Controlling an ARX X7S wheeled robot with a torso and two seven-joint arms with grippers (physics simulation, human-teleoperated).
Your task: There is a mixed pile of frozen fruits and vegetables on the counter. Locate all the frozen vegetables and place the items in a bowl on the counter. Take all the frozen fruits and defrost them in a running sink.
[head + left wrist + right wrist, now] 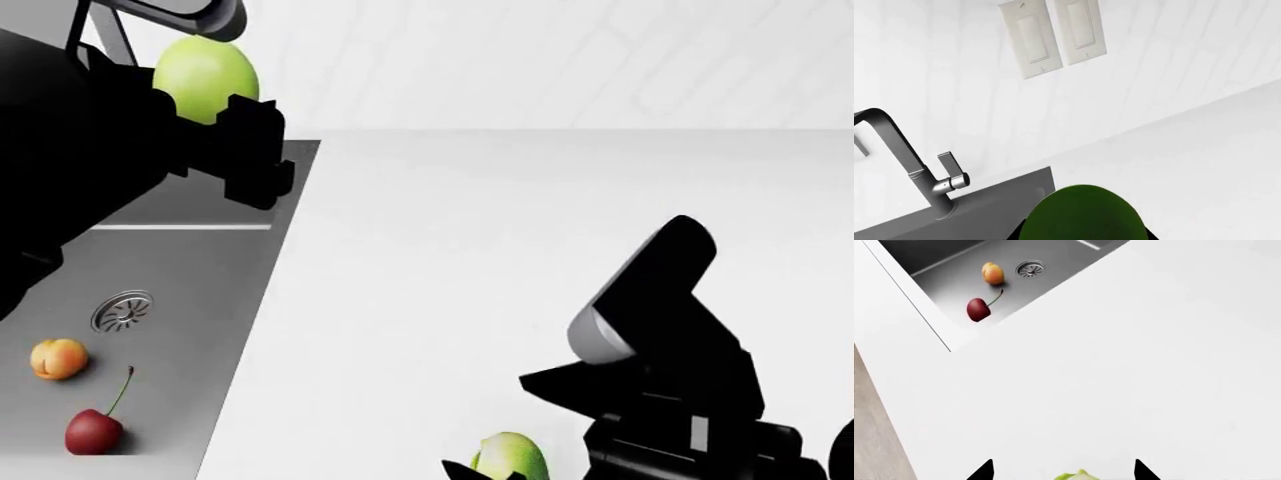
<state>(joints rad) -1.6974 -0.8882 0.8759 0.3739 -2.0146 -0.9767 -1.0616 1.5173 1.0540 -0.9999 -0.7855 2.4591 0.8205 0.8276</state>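
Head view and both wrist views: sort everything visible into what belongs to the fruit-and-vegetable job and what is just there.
Belongs to the job:
- smooth green ball, in the left pincer
- leafy sprout, at the right pincer
- apricot and cherry, in the sink
- faucet
- counter

Just there:
- wall switches

You've got the green ball (1084,215) up close, faucet (911,162) by the sink (987,205), two wall switches (1053,36) above.
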